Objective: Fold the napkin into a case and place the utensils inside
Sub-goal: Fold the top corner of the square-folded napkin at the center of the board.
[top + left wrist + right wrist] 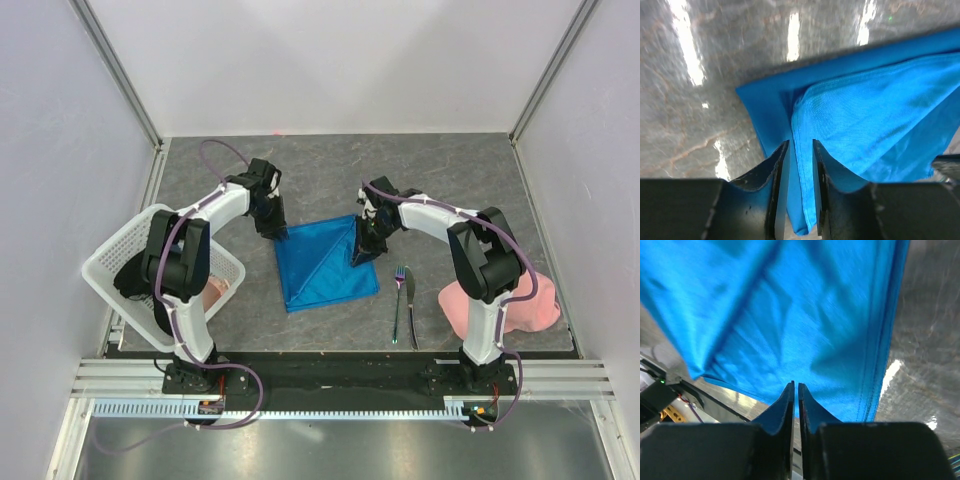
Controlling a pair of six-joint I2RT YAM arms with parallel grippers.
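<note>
While both grippers are over it, no napkin folds pass between their fingers

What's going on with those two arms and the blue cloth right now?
Left gripper part open over a napkin edge. Right gripper shut empty over its right side. Napkin partly folded, no case yet. Fork and knife wait beside it, nothing blocking.

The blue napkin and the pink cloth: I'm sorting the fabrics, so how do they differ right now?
The napkin is bright blue; the pink cloth is pale pink. The napkin lies mid-table, partly folded flat, with both grippers over it; the pink cloth sits crumpled at the right edge, untouched. Both are plain fabric on the grey table.
</note>
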